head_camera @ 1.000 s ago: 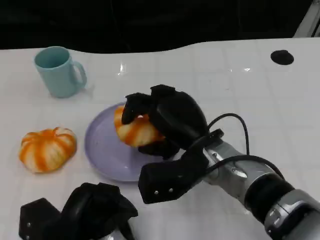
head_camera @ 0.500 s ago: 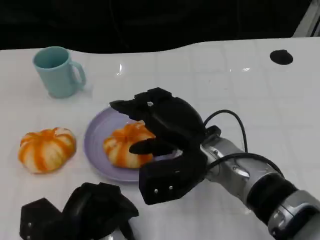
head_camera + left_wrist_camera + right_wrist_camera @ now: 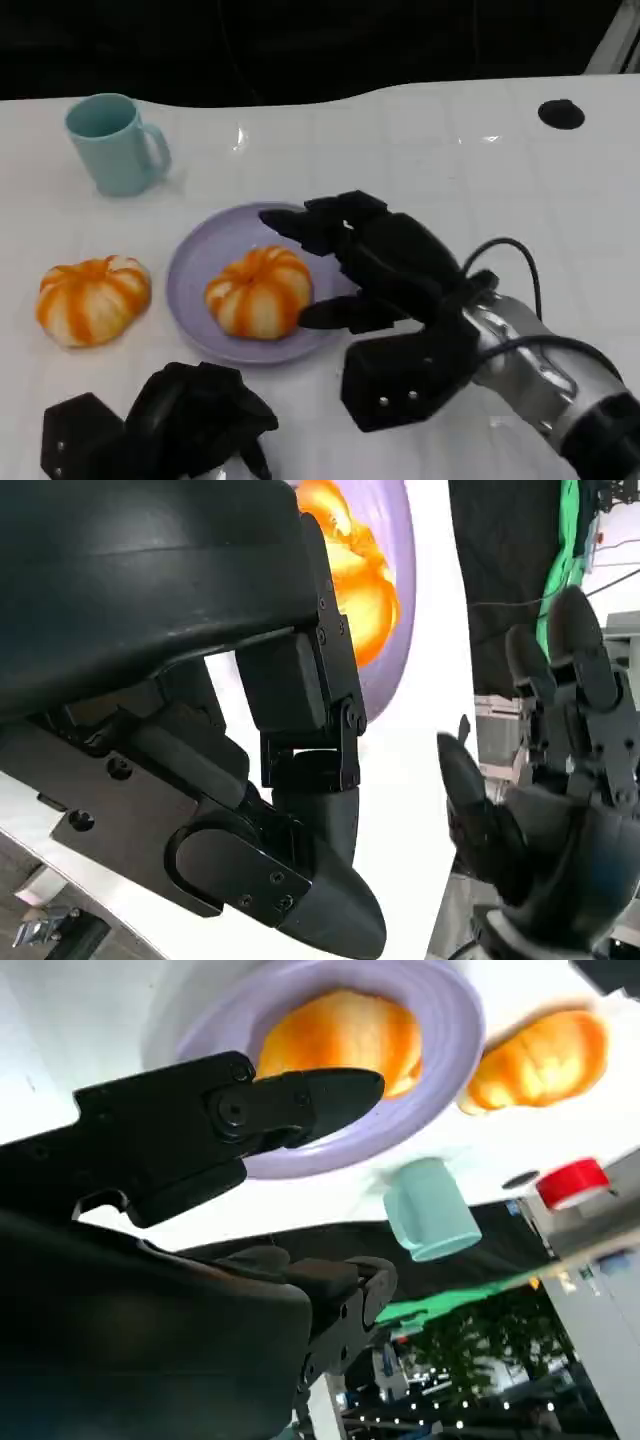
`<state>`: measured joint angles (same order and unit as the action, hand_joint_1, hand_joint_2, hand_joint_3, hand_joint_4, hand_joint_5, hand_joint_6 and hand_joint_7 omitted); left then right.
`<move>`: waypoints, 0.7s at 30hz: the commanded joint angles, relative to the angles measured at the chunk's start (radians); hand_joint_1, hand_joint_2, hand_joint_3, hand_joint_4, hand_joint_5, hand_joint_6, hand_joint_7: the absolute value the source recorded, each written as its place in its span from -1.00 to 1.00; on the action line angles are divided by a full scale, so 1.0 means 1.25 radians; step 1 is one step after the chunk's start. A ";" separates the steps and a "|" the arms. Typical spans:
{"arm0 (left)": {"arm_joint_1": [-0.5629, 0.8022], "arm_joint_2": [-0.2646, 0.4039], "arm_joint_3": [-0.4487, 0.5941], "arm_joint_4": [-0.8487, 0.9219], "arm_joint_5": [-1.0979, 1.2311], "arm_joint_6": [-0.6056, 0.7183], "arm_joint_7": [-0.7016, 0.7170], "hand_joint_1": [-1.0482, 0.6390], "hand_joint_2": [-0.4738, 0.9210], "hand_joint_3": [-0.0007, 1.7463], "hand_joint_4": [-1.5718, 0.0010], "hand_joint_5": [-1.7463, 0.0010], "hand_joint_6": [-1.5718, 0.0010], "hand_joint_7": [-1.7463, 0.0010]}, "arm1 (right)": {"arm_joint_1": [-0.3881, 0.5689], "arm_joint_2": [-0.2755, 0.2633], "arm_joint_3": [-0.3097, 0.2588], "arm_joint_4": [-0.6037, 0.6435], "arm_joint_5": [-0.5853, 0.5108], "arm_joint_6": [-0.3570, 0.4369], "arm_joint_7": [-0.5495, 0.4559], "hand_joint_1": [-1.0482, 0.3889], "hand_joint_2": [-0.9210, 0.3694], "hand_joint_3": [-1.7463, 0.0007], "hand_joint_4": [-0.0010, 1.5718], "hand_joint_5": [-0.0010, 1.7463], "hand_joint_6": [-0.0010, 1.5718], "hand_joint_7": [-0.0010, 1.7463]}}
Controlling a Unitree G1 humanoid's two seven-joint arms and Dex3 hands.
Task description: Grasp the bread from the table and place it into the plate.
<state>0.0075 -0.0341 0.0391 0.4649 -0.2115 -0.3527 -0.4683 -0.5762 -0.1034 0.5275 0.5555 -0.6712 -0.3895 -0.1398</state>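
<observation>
Fingers [image 3: 300,222] of right hand [image 3: 385,262] spread wide, empty, beside bread [image 3: 259,291] on plate [image 3: 195,262]. Left hand [image 3: 185,425] curled, empty. Bread likely light, soft, squashable; grasp around rounded sides gently.

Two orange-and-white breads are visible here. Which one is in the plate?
The bread beside the right hand lies in the purple plate. The other bread sits on the bare table, left of the plate.

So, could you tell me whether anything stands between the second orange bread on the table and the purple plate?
Nothing visible does: the orange striped bread lies on bare white table just beside the round purple plate.
</observation>
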 commanded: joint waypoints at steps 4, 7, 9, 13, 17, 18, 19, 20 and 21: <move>0.007 0.005 0.001 -0.010 0.003 0.005 0.017 -1.00 0.81 -1.00 -0.92 -0.05 -1.00 0.42 | 0.098 -0.047 -0.068 -0.077 0.085 -0.104 -0.017 -0.32 -1.00 0.83 -0.71 -0.39 -0.49 -0.90; 0.008 0.007 -0.001 -0.010 0.007 0.001 0.016 -1.00 0.81 -1.00 -0.92 -0.05 -1.00 0.42 | 0.142 -0.058 -0.096 -0.109 0.141 -0.128 0.016 -0.26 -1.00 0.81 -0.65 -0.34 -0.44 -0.89; 0.008 0.006 -0.002 -0.009 0.007 -0.003 0.015 -1.00 0.82 -0.99 -0.92 -0.05 -1.00 0.42 | 0.168 -0.063 -0.113 -0.130 0.177 -0.134 0.041 -0.23 -1.00 0.80 -0.62 -0.30 -0.42 -0.88; 0.007 0.002 -0.002 -0.009 0.000 0.001 0.012 -1.00 0.81 -1.00 -0.91 -0.05 -1.00 0.43 | 0.230 -0.070 -0.152 -0.158 0.254 -0.170 0.077 -0.15 -1.00 0.80 -0.57 -0.15 -0.30 -0.84; 0.007 0.000 -0.005 -0.013 0.004 0.004 0.018 -1.00 0.81 -1.00 -0.92 -0.05 -1.00 0.43 | 0.275 -0.066 -0.186 -0.157 0.308 -0.214 0.091 -0.06 -0.97 0.83 -0.38 -0.02 -0.06 -0.74; 0.007 -0.001 -0.006 -0.014 0.005 0.006 0.019 -1.00 0.81 -1.00 -0.92 -0.05 -1.00 0.43 | 0.290 -0.062 -0.194 -0.156 0.336 -0.224 0.103 -0.03 -0.96 0.82 -0.32 0.03 -0.01 -0.71; 0.007 -0.001 -0.006 -0.015 0.006 0.009 0.020 -1.00 0.81 -1.00 -0.93 -0.05 -1.00 0.42 | 0.303 -0.059 -0.202 -0.154 0.368 -0.234 0.119 0.00 -0.90 0.74 -0.27 0.12 0.03 -0.66; 0.007 -0.001 -0.007 -0.017 0.005 0.012 0.021 -1.00 0.80 -1.00 -0.93 -0.05 -1.00 0.42 | 0.314 -0.058 -0.208 -0.152 0.396 -0.242 0.136 0.04 -0.78 0.55 -0.22 0.20 0.05 -0.56; 0.008 -0.003 -0.008 -0.021 0.003 0.019 0.022 -1.00 0.79 -1.00 -0.93 -0.04 -1.00 0.42 | 0.328 -0.058 -0.214 -0.152 0.421 -0.247 0.152 0.07 -0.62 0.29 -0.17 0.33 0.04 -0.39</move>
<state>0.0155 -0.0422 0.0291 0.4564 -0.2047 -0.3474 -0.4540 -0.2043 -0.1716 0.2893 0.3729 -0.2211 -0.6679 0.0087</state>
